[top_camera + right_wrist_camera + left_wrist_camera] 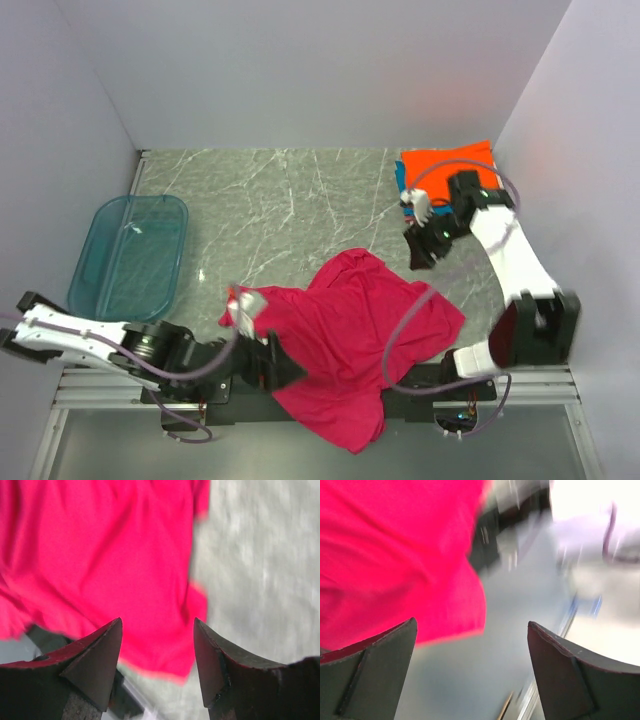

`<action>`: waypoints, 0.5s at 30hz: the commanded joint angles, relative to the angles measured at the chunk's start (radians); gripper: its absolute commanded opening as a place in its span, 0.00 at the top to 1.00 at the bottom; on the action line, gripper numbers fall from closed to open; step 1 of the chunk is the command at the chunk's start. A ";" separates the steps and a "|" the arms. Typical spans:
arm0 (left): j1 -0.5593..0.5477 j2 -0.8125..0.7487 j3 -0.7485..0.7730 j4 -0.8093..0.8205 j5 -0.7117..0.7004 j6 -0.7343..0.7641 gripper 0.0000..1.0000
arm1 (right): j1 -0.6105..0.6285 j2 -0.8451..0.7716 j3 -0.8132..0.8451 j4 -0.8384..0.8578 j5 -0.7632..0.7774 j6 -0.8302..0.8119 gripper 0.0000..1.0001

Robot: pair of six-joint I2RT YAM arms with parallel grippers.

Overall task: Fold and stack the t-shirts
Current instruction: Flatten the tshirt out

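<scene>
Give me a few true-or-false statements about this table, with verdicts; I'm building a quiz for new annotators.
1. The magenta-red shirt lies unfolded, reaching past the near edge of the table. True.
2. The orange shirt lies crumpled inside the blue tray. False: it lies folded at the far right; the tray stands at the left.
3. The left gripper and the right gripper are both open, holding nothing. True.
4. The right gripper hangs over the tray. False: it hangs near the orange shirt.
</scene>
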 commanded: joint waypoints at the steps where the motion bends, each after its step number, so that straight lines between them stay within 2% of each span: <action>1: 0.120 -0.084 -0.012 -0.171 -0.265 -0.195 0.05 | 0.064 0.244 0.149 0.107 -0.221 0.058 0.34; 4: 0.244 -0.126 -0.029 -0.147 -0.265 -0.162 0.07 | 0.151 0.390 0.282 0.183 -0.173 0.158 0.34; 6: 0.318 -0.071 -0.014 -0.130 -0.227 -0.111 0.07 | 0.193 0.457 0.341 0.214 -0.070 0.183 0.34; 8: 0.462 0.057 0.035 -0.131 -0.146 -0.011 0.06 | 0.250 0.535 0.411 0.222 0.016 0.186 0.34; 11: 0.669 0.212 0.089 -0.145 -0.077 0.101 0.04 | 0.291 0.607 0.467 0.240 0.061 0.171 0.33; 13: 0.802 0.253 0.089 -0.132 -0.032 0.159 0.03 | 0.302 0.656 0.506 0.233 0.070 0.152 0.32; 15: 0.885 0.262 0.060 -0.116 -0.003 0.159 0.02 | 0.320 0.690 0.534 0.200 0.087 0.123 0.32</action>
